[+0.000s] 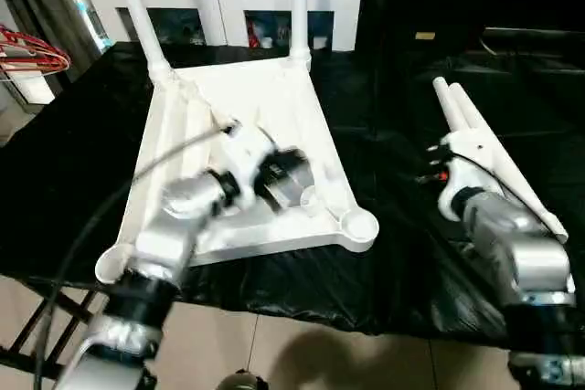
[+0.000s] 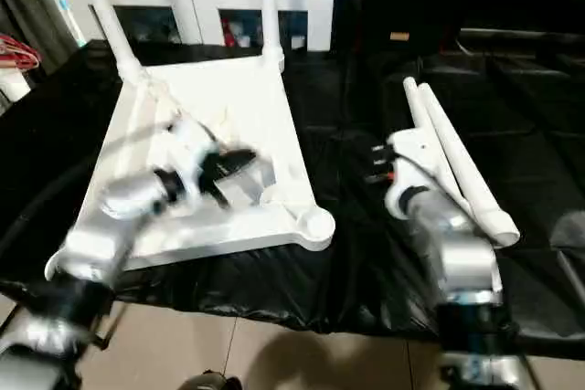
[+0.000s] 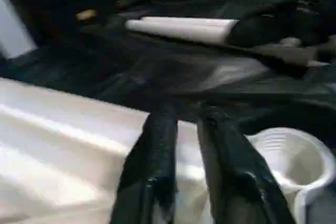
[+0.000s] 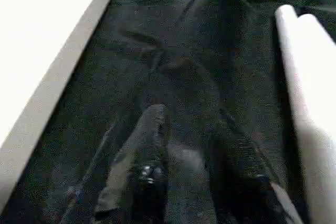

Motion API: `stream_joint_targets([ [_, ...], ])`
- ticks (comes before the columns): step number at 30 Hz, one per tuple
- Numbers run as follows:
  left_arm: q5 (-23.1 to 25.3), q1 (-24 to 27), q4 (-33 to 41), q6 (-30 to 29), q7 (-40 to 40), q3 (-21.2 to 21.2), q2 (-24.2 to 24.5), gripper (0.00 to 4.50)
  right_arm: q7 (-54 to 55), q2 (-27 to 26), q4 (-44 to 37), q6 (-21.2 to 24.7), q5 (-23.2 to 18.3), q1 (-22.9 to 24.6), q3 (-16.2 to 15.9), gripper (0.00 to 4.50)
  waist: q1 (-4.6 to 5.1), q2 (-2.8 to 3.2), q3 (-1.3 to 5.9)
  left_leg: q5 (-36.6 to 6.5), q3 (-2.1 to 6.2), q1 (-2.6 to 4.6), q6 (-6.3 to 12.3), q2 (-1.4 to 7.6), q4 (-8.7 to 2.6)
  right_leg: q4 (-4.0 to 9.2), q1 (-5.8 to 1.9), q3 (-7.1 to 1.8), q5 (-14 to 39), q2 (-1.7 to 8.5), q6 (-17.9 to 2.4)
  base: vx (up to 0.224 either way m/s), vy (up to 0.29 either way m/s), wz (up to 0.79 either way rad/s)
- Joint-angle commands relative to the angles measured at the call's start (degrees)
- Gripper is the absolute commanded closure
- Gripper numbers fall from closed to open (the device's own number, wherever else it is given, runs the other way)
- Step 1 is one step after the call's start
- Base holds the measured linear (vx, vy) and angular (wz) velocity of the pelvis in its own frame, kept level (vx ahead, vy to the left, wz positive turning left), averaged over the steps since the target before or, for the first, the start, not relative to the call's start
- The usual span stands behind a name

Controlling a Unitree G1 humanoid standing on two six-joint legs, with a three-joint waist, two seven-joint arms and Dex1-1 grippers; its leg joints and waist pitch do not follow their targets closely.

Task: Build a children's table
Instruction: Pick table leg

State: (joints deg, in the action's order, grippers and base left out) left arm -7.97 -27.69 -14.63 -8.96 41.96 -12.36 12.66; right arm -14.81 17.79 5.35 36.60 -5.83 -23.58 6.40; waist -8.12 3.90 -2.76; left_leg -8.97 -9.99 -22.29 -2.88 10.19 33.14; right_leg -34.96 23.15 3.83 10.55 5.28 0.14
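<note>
White plastic tabletop (image 1: 247,134) lies underside up on the black cloth (image 1: 384,262), and from the head views you can see two legs (image 1: 299,6) already standing in its far corner sockets. Two loose legs (image 2: 452,157) lie side by side on the cloth to your right, so you are about halfway, with the near sockets (image 1: 358,224) open. Your left wrist view shows the left gripper (image 3: 186,124) over the tabletop's near right socket, fingers slightly apart and holding nothing. Your right wrist view shows the right gripper (image 4: 194,129) above bare cloth between the tabletop's edge and the loose legs, fingers parted and empty, with room either side.
</note>
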Motion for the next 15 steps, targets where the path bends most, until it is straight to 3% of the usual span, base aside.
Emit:
stream_joint_targets([
  [1, -1.1, 0.2, 3.7, -3.6, 0.1, -0.3, -0.9, 3.2, 1.0, 1.9, 2.5, 2.8, 1.2, -2.2, 0.7, 3.04, 0.35, -0.65, 3.87, -15.1, 0.83, 1.01, -1.32, 2.22, -3.82, 4.5, -2.54, -2.44, 13.9, 2.89, -7.8, 0.0, 0.0, 0.0],
  [5, -2.1, 0.9, 6.6, -5.7, 1.4, -1.1, -0.8, 2.84, 1.2, 3.1, 5.3, 3.3, 1.4, -4.2, 1.3, 2.72, 0.28, -0.83, 3.97, -12.5, 0.68, 0.82, -0.63, 2.03, -3.44, 4.39, -2.75, -2.37, 12.0, 2.97, -8.8, 0.0, 0.0, 0.0],
  [6, -2.6, 1.5, 8.8, -6.7, 2.7, -1.8, 0.0, 2.83, 1.0, 4.3, 8.2, 4.0, 1.6, -6.1, 1.7, 2.61, 0.27, -1.28, 3.95, -12.1, 0.63, 0.8, -0.25, 2.01, -3.38, 4.36, -2.78, -2.36, 11.6, 2.88, -8.7, 0.0, 0.0, 0.0],
  [10, -3.1, 2.3, 12.3, -8.3, 4.7, -2.7, 1.9, 2.44, 0.8, 7.1, 15.1, 4.8, 2.2, -9.8, 1.8, 2.28, 0.38, -1.09, 3.97, -11.4, 0.61, 0.83, -0.01, 1.98, -3.2, 4.19, -2.8, -2.23, 11.9, 2.84, -9.8, 0.0, 0.0, 0.0],
  [15, -1.4, 2.8, 14.0, -9.0, 6.3, -3.9, 4.1, 1.95, -0.4, 8.7, 21.1, 3.2, 2.4, -12.8, 1.7, 1.77, 0.2, -1.05, 4.05, -11.3, 0.55, 0.9, 0.2, 2.0, -3.07, 4.19, -2.79, -2.18, 11.9, 2.81, -9.7, 0.0, 0.0, 0.0],
])
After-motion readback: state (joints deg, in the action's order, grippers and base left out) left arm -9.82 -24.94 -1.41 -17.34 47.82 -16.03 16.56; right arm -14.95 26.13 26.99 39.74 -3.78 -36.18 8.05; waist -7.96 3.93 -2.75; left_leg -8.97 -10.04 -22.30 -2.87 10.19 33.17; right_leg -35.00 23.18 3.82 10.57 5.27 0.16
